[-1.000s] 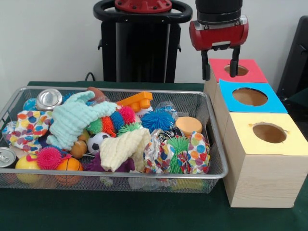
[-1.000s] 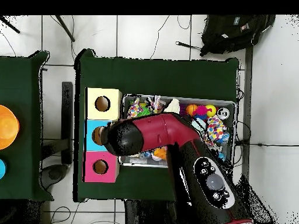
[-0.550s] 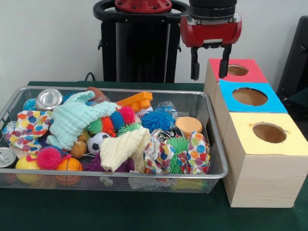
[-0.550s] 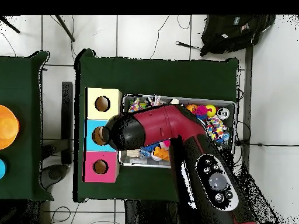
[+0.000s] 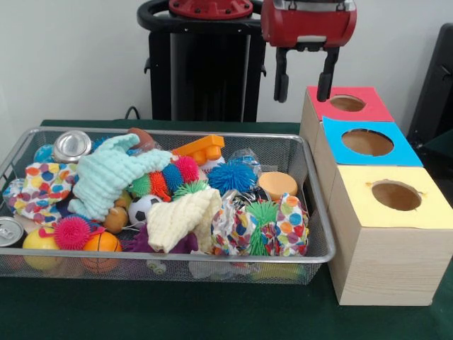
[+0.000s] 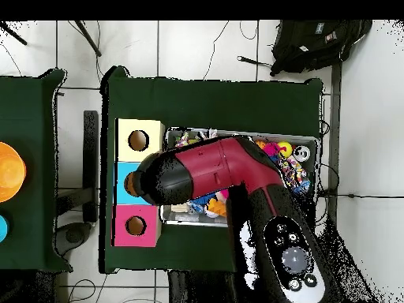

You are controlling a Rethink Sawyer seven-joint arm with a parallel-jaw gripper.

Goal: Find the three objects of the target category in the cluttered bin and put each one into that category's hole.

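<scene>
**A:** What was the gripper (image 5: pixel 303 74) doing at that moment?

**B:** It hung high, with its two dark fingers (image 5: pixel 281 74) spread apart and nothing between them. It was empty, above the gap between the wire bin (image 5: pixel 315 205) and the red-topped box (image 5: pixel 322 106), well clear of the clutter. In the overhead view the red arm (image 6: pixel 207 170) covered the middle of the bin and the gripper itself could not be seen.

**A:** And the things it was meant to find?

**B:** Which category was the target could not be told. The bin was still full: spiky rubber balls, among them a blue one (image 5: pixel 231 176), a pink one (image 5: pixel 72 231) and a green one (image 5: pixel 262 212); a soccer ball (image 5: pixel 146 207); an orange ball (image 5: pixel 101 243); cans such as the one at the far left corner (image 5: pixel 71 145); knitted cloths, one mint (image 5: pixel 106 173) and one cream (image 5: pixel 182 218); and spotted fabric bundles.

**A:** So how far along did it look?

**B:** Hard to say. The holes in the red, blue (image 5: pixel 367 142) and yellow (image 5: pixel 395 195) tops showed only the boxes' wooden inner walls, so what had gone in was hidden. I judged at least one more search and grasp was left.
</scene>
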